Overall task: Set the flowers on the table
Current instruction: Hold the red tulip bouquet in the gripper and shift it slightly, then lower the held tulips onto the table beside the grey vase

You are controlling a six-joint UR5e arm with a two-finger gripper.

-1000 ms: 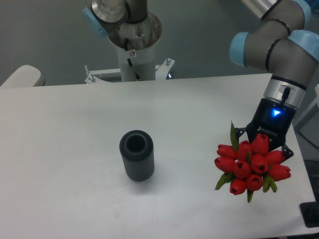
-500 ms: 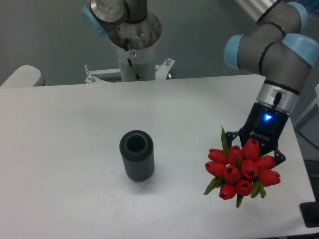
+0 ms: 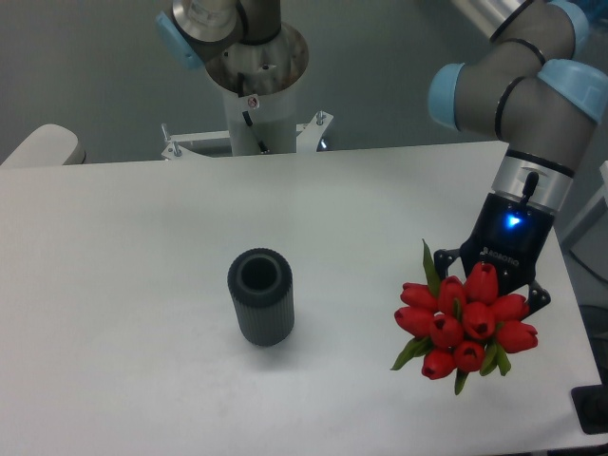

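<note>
- The counter is a broad white matte top with rounded corners, bare over most of its surface. It is where the bunch has to end up.
- The arm comes in from the upper right, grey tubes with pale blue joint caps, its wrist carrying a lit blue light, and angles down toward the counter's right side.
- A dark grey ribbed vase stands upright near the middle, mouth open, nothing in it, well apart from the bunch.
- The flowers, red tulip buds with a few green leaves, hang over the right of the counter with the heads turned toward the camera. The stems run back under the wrist, out of sight.
- The hand is mostly hidden behind the buds. It appears clenched on the stems, since the bunch hangs from it.
- Progress: the flowers are out of the vase and over the right part of the counter. They hang clear of the surface. What seems left is to lay them down, let go, and pull clear.
</note>
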